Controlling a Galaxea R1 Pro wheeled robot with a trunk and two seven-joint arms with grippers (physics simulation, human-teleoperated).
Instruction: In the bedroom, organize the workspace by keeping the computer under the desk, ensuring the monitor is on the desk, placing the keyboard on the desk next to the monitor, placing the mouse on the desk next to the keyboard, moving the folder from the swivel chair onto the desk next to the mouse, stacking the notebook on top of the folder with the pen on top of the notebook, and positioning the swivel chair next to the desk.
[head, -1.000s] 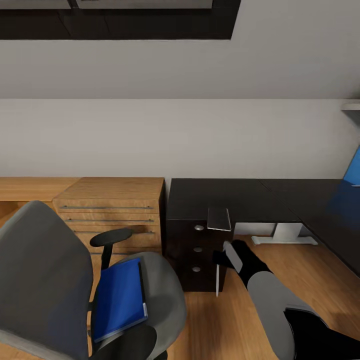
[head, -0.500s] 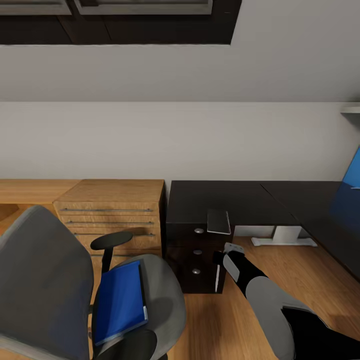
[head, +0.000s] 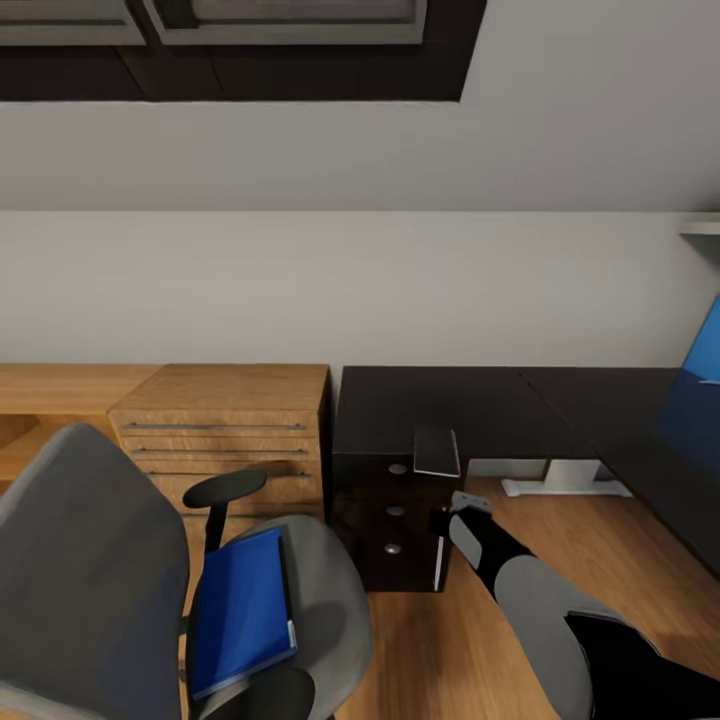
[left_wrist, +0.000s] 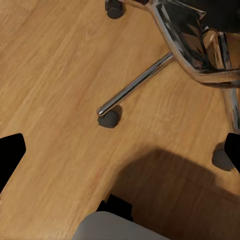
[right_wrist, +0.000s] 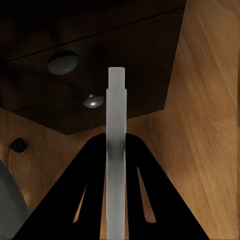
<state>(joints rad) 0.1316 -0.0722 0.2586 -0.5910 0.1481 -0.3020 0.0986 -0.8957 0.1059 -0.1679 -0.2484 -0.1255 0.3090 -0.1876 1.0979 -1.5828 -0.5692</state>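
One folder (head: 240, 612) on swivel chair (head: 90, 570) seat.

One swivel chair (head: 110, 580) is counted, with one blue folder (head: 240, 610) on its seat; one black tabletop (head: 470, 405), three round silver drawer knobs (head: 397, 468) and one light-wood drawer cabinet (head: 225, 425) are seen

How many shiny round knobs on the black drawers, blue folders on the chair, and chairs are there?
Round silver knobs: 3
Blue folder: 1
Swivel chair: 1
Total: 5
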